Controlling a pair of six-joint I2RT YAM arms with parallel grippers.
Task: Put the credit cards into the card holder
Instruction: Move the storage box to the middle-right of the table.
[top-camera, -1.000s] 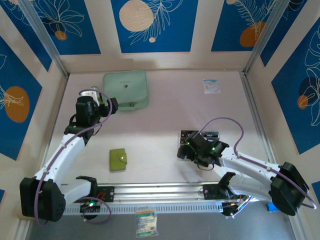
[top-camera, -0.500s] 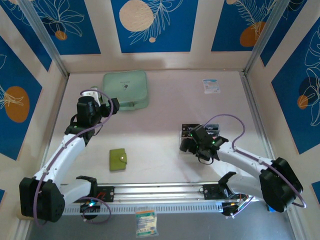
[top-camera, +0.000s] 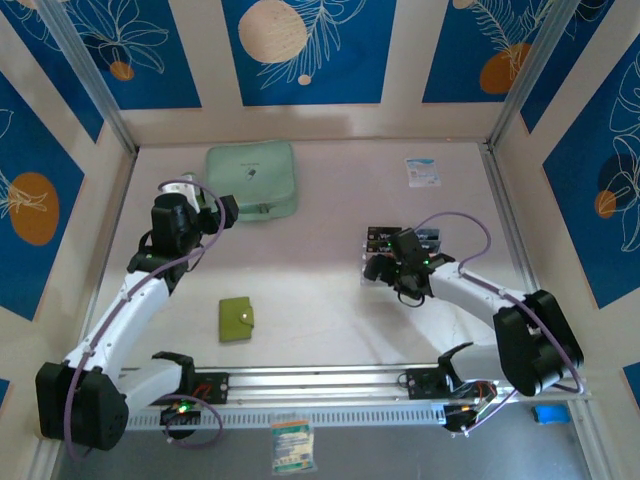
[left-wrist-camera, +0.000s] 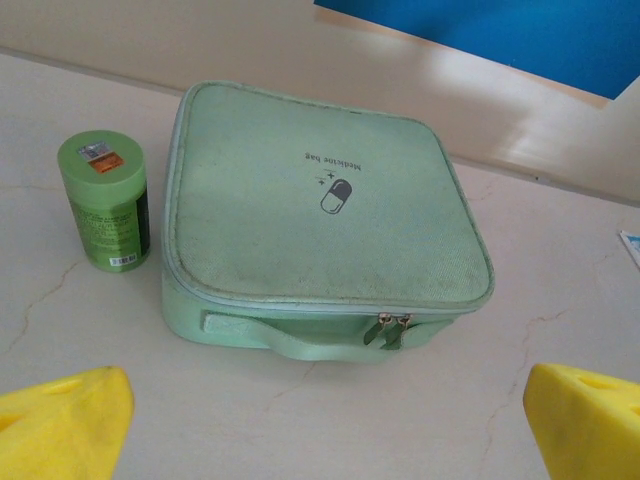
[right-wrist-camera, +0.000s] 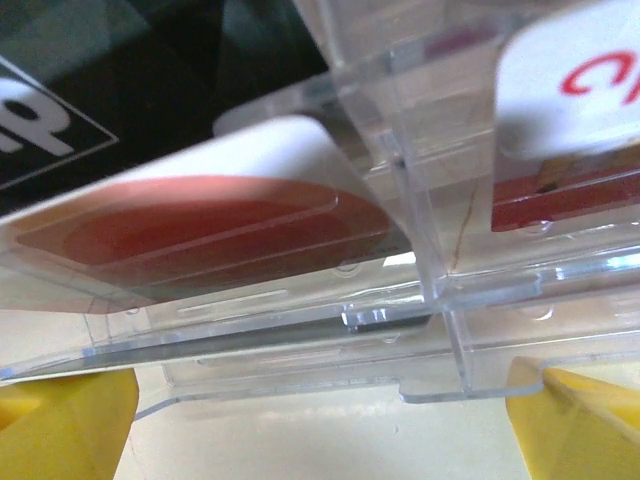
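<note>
card holder (top-camera: 236, 319) near left, credit cards (top-camera: 381, 238) right (in a clear rack (right-wrist-camera: 300, 330))

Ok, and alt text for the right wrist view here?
The open right gripper faces, close up, a clear plastic stand that holds the credit cards: a pale one with a red blob nearest, a black one with white lettering behind it, another pale one at upper right. Yellow fingertips frame the bottom corners.

Table (top-camera: 320, 225) from above.
Right gripper (top-camera: 378, 265) at the credit cards (top-camera: 386, 237) — card holder (top-camera: 236, 319) closed, well apart; left gripper (top-camera: 222, 210) beside mint case (top-camera: 252, 178).
</note>
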